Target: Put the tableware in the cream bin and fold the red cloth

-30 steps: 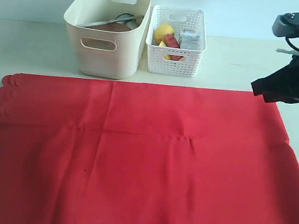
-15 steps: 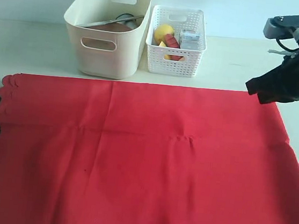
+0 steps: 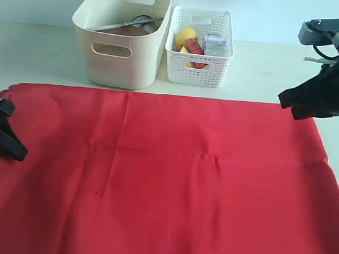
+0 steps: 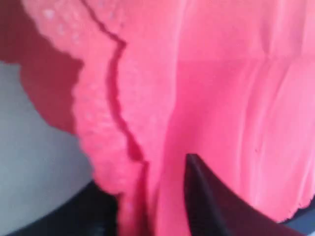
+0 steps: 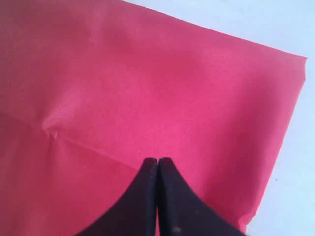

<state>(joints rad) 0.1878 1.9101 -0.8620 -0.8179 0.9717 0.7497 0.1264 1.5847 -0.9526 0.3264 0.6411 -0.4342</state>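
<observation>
The red cloth [image 3: 169,182] lies spread flat across the table. My left gripper [image 3: 8,145] is at its scalloped left edge. In the left wrist view that edge of the red cloth [image 4: 113,123] is bunched and lifted between the two dark fingers of my left gripper [image 4: 150,182]. My right gripper [image 3: 287,103] hovers over the far right corner of the red cloth [image 5: 123,88]; this right gripper [image 5: 158,161] is shut with nothing in it. The cream bin [image 3: 119,60] stands behind the cloth, holding a brown plate [image 3: 131,31] and a metal utensil [image 3: 123,23].
A white lattice basket [image 3: 198,63] with a lemon [image 3: 186,37] and other food stands right of the cream bin. The pale tabletop [image 3: 37,50] shows behind the cloth and along its right side.
My left gripper has moved right onto the scalloped edge and is closing on it. The right gripper shifted slightly left, then stayed still.
</observation>
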